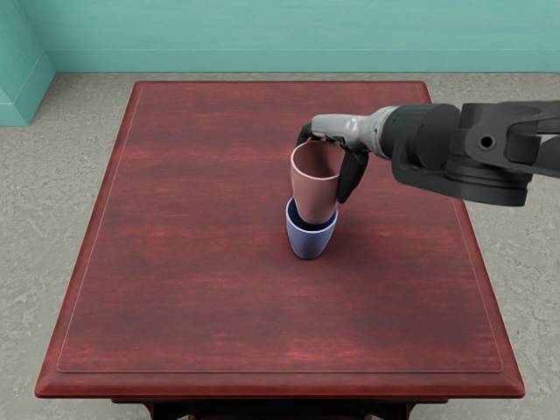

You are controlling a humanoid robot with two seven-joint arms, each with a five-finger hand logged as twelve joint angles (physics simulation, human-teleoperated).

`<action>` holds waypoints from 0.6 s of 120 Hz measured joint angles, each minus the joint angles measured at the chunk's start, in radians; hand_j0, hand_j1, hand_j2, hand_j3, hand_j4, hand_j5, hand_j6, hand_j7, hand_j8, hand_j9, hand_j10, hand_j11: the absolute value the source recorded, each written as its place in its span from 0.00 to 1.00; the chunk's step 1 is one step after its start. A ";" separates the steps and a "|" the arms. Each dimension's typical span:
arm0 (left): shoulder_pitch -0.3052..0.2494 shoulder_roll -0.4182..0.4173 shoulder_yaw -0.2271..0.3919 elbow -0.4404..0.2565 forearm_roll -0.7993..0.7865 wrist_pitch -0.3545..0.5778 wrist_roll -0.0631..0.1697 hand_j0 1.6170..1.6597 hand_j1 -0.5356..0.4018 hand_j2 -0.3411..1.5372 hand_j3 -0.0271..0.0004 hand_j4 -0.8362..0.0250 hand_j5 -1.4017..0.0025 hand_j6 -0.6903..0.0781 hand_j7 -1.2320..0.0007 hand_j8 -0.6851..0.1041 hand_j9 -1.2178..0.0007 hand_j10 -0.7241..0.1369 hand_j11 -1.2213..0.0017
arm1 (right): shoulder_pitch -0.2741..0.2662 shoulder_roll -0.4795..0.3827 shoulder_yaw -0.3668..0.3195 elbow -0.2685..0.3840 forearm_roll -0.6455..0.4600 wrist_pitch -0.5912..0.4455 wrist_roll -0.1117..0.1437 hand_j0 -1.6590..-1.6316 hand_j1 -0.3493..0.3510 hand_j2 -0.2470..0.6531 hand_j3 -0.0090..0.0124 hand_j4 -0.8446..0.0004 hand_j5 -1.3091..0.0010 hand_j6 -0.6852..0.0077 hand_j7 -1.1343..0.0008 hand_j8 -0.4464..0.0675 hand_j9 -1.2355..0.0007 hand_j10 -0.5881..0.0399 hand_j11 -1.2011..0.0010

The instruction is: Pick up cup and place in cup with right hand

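Pale teal walls [306,35] with a low skirting stand behind a mottled grey floor [52,219], and on that floor is a dark red wooden table [175,262] with a polished, streaky grain and a thin line traced just inside its edge. On the tabletop, a little right of its middle in the view, a small blue tapered cup [309,243] stands upright with its mouth facing up. Directly above it is a dusky pink tapered cup [314,188], also mouth up and close to upright, its narrow lower end within the outline of the blue cup's rim. Most of the pink cup's body rises above that rim. Gripping the pink cup is the right hand [339,129], grey on its back with black fingers [352,172]; one dark digit bends down along the cup's right side in the view, and another curls at the far left of its rim. The black and grey right arm [464,149] reaches in from the right edge. Whether the two cups touch is hard to tell from this angle.
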 joint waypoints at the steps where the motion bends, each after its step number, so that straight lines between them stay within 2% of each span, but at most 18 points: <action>1: 0.000 0.000 0.000 0.000 0.000 0.000 0.000 0.96 0.94 0.18 0.98 0.97 1.00 0.90 1.00 0.87 1.00 0.84 1.00 | -0.001 0.000 0.000 0.000 -0.001 0.000 0.000 0.22 0.79 0.43 0.41 0.68 0.44 0.63 0.39 0.25 0.41 0.15 0.38; 5: 0.001 0.000 0.000 0.000 0.000 0.000 0.000 0.96 0.94 0.18 0.98 0.97 1.00 0.90 1.00 0.87 1.00 0.84 1.00 | -0.003 0.001 0.000 0.000 -0.003 -0.002 0.000 0.22 0.79 0.43 0.44 0.70 0.46 0.64 0.42 0.27 0.43 0.19 0.41; 17: 0.002 0.000 0.001 0.000 0.000 0.000 0.000 0.96 0.94 0.18 0.98 0.97 1.00 0.90 1.00 0.87 1.00 0.84 1.00 | -0.005 -0.002 0.000 0.000 -0.009 0.002 0.000 0.15 0.50 0.37 0.42 0.80 0.66 0.76 0.63 0.48 0.64 0.46 0.63; 31: 0.002 0.000 0.001 0.000 0.000 0.000 0.000 0.96 0.94 0.18 0.98 0.97 1.00 0.90 1.00 0.87 1.00 0.84 1.00 | -0.005 -0.003 0.001 -0.001 -0.012 0.003 0.000 0.10 0.30 0.33 0.42 0.87 0.80 0.84 0.78 0.63 0.78 0.65 0.78; 49: 0.002 0.000 0.001 0.000 0.000 0.000 0.000 0.96 0.94 0.18 0.99 0.97 1.00 0.90 1.00 0.87 1.00 0.84 1.00 | -0.002 -0.003 0.001 -0.001 -0.013 0.003 0.000 0.07 0.17 0.30 0.42 0.92 0.89 0.89 0.88 0.72 0.88 0.77 0.88; 72: 0.002 0.000 0.002 0.000 0.000 0.000 0.000 0.96 0.94 0.18 0.99 0.97 1.00 0.90 1.00 0.87 1.00 0.84 1.00 | 0.000 -0.005 0.002 -0.001 -0.013 0.005 0.000 0.05 0.09 0.28 0.42 0.95 0.94 0.93 0.93 0.78 0.94 0.85 0.93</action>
